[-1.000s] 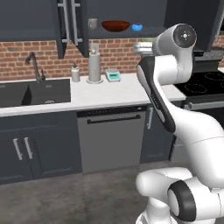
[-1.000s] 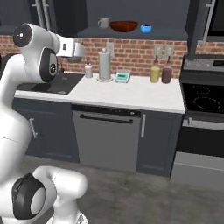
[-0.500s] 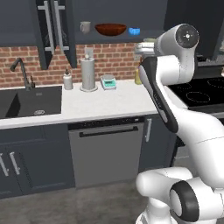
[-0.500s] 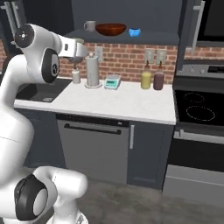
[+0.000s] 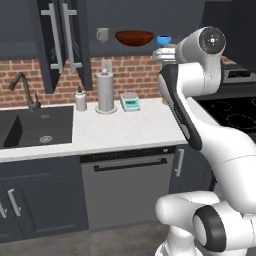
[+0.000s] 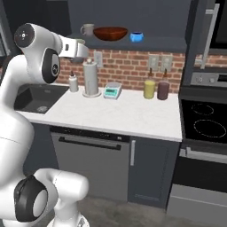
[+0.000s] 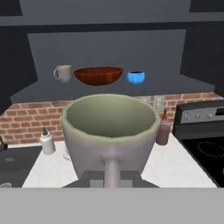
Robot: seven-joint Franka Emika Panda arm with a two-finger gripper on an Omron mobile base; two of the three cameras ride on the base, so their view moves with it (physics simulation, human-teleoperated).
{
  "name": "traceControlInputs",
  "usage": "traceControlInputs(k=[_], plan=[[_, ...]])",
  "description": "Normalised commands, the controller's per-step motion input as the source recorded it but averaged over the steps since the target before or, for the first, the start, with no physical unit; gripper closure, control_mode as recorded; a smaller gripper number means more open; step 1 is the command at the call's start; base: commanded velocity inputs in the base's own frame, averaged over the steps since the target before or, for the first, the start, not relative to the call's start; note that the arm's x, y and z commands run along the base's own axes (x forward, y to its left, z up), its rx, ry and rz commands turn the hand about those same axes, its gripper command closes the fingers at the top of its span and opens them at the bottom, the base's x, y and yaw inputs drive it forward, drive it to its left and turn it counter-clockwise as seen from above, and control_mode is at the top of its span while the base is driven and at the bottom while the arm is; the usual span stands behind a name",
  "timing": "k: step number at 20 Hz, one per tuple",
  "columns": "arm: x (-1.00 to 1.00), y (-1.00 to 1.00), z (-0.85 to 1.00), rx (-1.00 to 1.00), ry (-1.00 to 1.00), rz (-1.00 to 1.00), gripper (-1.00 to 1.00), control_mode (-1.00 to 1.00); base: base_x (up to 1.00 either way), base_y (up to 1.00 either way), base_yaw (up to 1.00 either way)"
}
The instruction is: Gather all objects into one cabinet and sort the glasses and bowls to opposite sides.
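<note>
On the open cabinet (image 7: 39,89) shelf above the counter (image 6: 128,111), 1 mug (image 7: 64,73), the brown bowl (image 7: 98,75) and the blue bowl (image 7: 136,77) are lined up. A 2nd mug (image 7: 109,131) is clamped in the gripper (image 7: 109,177), raised before the shelf.

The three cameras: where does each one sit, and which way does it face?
Left base view: behind-left, facing the counter; the arm rises lower right.
Right base view: behind-right, facing the same counter; the arm rises lower left.
Hand view: on the hand, facing the open cabinet; the held mug is closest.
All share the shelved mug, brown bowl and blue bowl.
</note>
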Motion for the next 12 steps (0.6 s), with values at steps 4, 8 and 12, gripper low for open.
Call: traceControlInputs(k=[4,8,12], plan=[[0.0,0.0,0.0,0.0,0.0,0.0,1.0,1.0,0.27,0.09,0.18],[0.0,0.0,0.0,0.0,0.0,0.0,1.0,1.0,0.3,0.02,0.29],[0.0,0.0,0.0,0.0,0.0,0.0,1.0,1.0,0.2,-0.01,0.29]])
